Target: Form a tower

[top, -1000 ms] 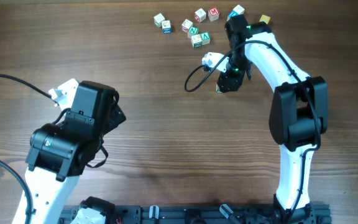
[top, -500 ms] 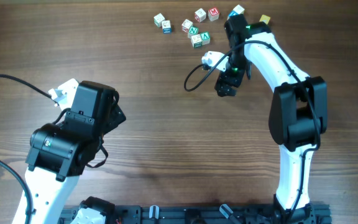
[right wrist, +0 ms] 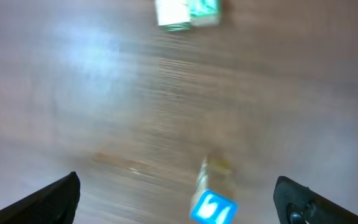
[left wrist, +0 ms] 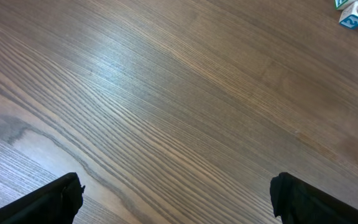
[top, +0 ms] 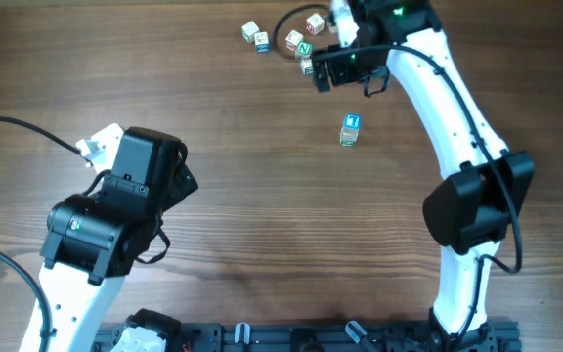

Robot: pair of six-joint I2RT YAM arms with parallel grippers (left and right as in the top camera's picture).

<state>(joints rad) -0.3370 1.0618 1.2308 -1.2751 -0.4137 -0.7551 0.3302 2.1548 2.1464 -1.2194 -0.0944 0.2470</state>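
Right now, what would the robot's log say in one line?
tower: two cubes high, standing free | right claw: open, empty, near loose cubes | left claw: open, empty

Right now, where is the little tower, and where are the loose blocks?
tower [top: 350, 129]: overhead view, middle of the stack, where the two cubes meet.
loose blocks [top: 294, 41]: overhead view, top face of one block.

Tower [top: 350, 130]: one cube on another, standing on table [top: 262, 215] right of centre, touching nothing else. Loose cubes [top: 294, 40] clustered at far edge, behind and left of tower, well apart from it. Right gripper [top: 323, 76] over near side of that cluster, behind tower, clear of it. Left gripper [top: 182, 182] at near left, well apart from all cubes.
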